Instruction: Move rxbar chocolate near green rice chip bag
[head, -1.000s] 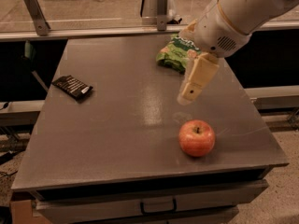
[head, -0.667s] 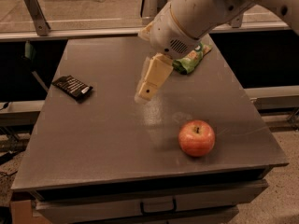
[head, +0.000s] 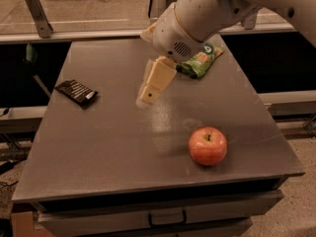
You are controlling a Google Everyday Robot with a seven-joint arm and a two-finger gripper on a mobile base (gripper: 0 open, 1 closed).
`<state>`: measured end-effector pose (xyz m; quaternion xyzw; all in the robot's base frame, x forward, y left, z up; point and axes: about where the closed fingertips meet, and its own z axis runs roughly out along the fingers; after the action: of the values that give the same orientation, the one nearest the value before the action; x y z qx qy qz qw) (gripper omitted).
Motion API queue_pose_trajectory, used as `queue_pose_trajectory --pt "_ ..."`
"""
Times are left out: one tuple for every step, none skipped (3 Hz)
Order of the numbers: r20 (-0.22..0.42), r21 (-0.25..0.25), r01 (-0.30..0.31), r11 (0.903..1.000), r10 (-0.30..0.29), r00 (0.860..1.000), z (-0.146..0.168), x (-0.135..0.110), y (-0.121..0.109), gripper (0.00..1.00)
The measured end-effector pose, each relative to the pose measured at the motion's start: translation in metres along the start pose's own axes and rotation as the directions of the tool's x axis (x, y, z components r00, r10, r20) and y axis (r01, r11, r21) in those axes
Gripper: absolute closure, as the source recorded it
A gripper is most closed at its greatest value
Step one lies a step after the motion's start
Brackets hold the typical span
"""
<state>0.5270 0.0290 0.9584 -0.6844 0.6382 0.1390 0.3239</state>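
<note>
A red apple point(head: 208, 145) sits nearest on the counter point(head: 98, 152), right of the jaws. The jaws hang above the counter's middle, tilted down, nothing seen in them; how far apart they stand I cannot tell. The rxbar chocolate point(head: 76, 92) lies well left of them; the green rice chip bag point(head: 200, 61) just beyond, rightward

- You face a grey table point(head: 98, 152) with a drawer point(head: 163, 217) below.
- Behind it runs a pale ledge point(head: 74, 35).
- The gripper point(head: 149, 94) hangs over the table's middle.
</note>
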Motion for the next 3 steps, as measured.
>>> queue_pose_trajectory --pt "0.083 -0.044 -0.003 0.999 0.007 0.997 0.054 -0.026 -0.007 0.0" --pt "0.185 -0.08 -0.006 0.9967 0.02 0.982 0.12 -0.063 -0.023 0.0" --pt "0.256 -0.119 -0.037 0.9922 0.067 0.964 0.178 -0.091 -0.034 0.0"
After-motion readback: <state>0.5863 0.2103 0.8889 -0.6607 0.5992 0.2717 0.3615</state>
